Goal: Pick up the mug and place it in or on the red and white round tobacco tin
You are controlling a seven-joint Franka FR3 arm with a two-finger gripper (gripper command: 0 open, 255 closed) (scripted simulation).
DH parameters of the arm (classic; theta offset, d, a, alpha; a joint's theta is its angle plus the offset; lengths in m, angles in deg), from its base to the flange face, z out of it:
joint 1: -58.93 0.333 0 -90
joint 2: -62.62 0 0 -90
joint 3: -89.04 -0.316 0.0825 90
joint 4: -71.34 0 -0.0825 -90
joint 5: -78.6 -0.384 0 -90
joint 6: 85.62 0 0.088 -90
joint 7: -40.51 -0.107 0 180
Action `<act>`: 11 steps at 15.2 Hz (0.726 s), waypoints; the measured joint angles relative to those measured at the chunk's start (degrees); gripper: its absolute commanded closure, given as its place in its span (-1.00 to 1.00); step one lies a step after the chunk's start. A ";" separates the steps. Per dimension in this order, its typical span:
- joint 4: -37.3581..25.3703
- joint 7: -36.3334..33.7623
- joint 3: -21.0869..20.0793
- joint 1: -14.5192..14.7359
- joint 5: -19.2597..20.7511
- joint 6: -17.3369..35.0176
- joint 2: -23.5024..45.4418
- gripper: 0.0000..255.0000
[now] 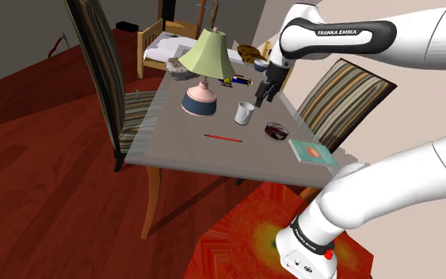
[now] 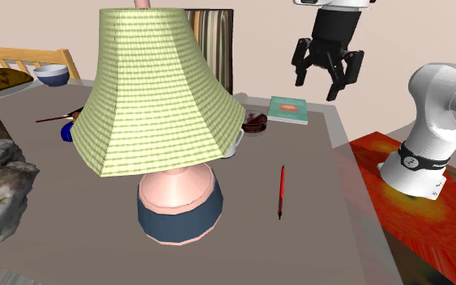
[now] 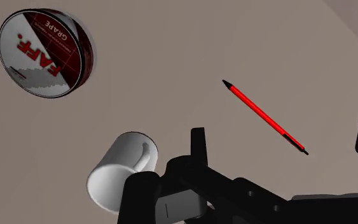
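A white mug [image 1: 245, 112] stands upright on the grey table [image 1: 181, 147], its handle showing in the wrist view as mug [image 3: 121, 170]. The round red and white tobacco tin [image 1: 275, 130] lies flat a short way beside it, tin [image 3: 44, 52] with its printed lid up. In the second exterior view the lampshade hides most of the mug [image 2: 235, 146], and the tin [image 2: 255, 122] peeks out behind it. My black gripper [image 1: 264, 89] hangs open in the air above the table, a little beyond the mug. Its fingers [image 2: 325, 81] stand apart with nothing between them. From the wrist the gripper [image 3: 283, 130] sits beside the mug.
A lamp [image 1: 203, 71] with a green shade and pink-and-blue base stands close to the mug. A red pen [image 1: 223, 138] lies towards the table's front, a teal book [image 1: 312, 151] near the corner by the stand. Striped chairs [image 1: 102, 63] flank the table. A bowl [image 2: 53, 75] sits at the far end.
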State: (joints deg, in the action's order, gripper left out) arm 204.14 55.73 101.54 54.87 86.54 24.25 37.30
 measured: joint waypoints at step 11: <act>-14.38 14.91 9.74 -1.59 -9.01 8.07 23.12 -1.00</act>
State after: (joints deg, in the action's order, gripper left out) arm 189.76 70.64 111.28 53.28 77.53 32.32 60.42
